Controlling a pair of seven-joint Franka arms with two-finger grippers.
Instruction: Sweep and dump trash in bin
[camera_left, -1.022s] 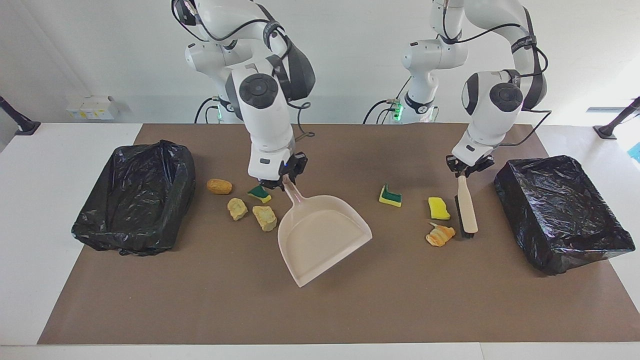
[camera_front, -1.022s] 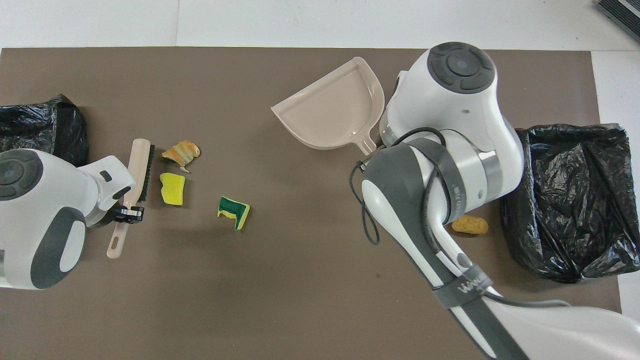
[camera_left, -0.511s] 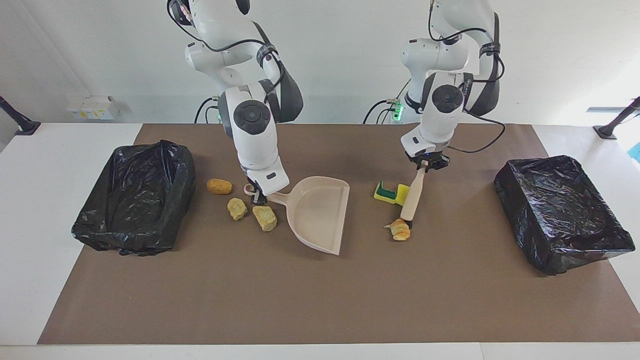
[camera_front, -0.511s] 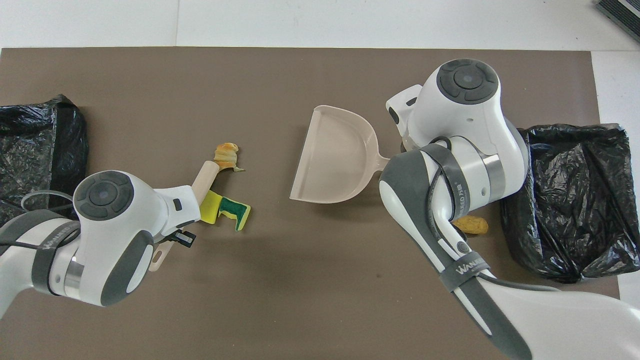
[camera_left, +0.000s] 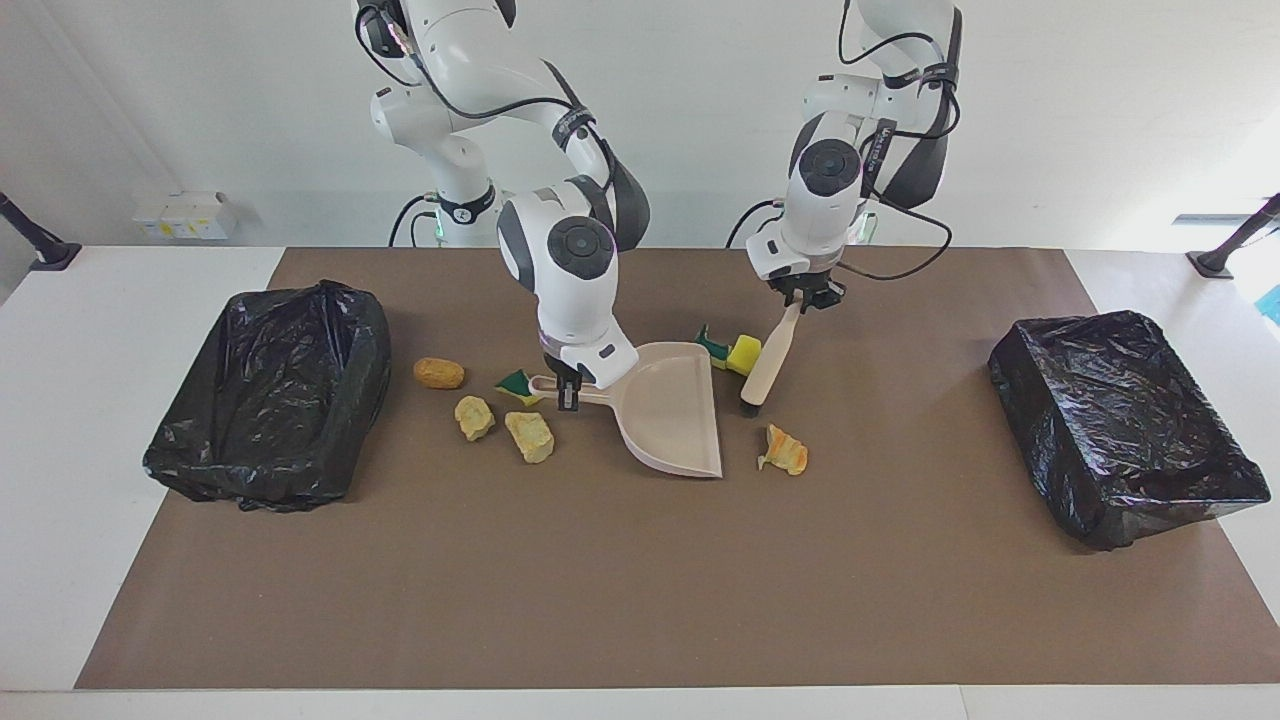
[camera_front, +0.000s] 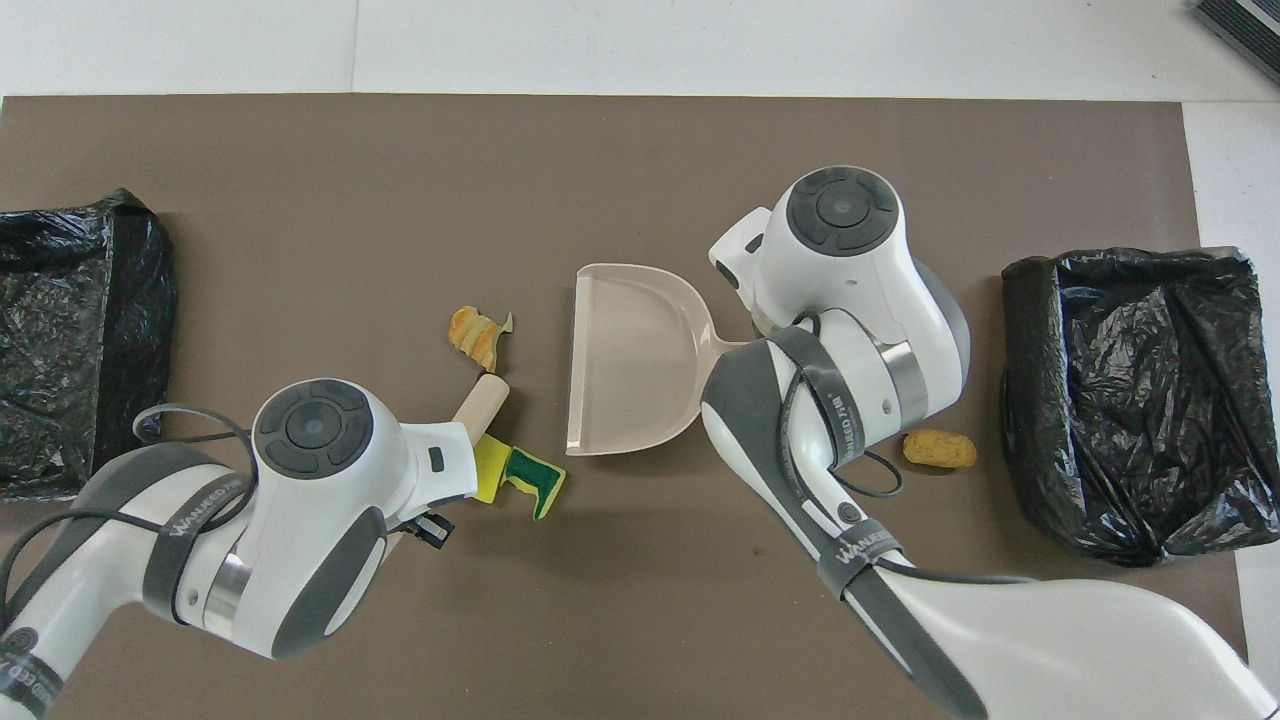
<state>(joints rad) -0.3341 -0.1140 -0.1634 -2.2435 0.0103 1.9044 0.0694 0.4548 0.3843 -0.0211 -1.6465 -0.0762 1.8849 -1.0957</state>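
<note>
We are in the sweeping step. Our left gripper (camera_left: 808, 296), upper centre of the facing view, is pinched tight on the handle of the brush (camera_left: 768, 366), which slants down to the mat with its bristle end low. Our right gripper (camera_left: 567, 388), mid-frame, is clamped on the handle of the dustpan (camera_left: 670, 410), whose open mouth faces the brush.

The trash lies in two groups. Just above the pan's mouth in the facing view, a yellow sponge piece (camera_left: 743, 353) and a green-faced sponge piece (camera_left: 712, 346) sit pressed together between brush and pan rim; in the overhead view they show at lower centre (camera_front: 520, 478). An orange foam curl (camera_left: 785, 452) lies below the brush tip, apart from it and beside the pan's lower corner. To the left of the pan handle sit another green-faced sponge (camera_left: 517, 386), two pale foam chunks (camera_left: 474, 416) (camera_left: 530, 436) and an orange lump (camera_left: 439, 373), near the black-bagged bin (camera_left: 268, 394) at the frame's left. A second bagged bin (camera_left: 1120, 425) is at the right edge.

Nothing is in the pan yet. As we judge it, the next move calls for drawing the brush across so the two sponges cross the lip, while the pan is held flat against the mat; the curl needs a separate stroke.
</note>
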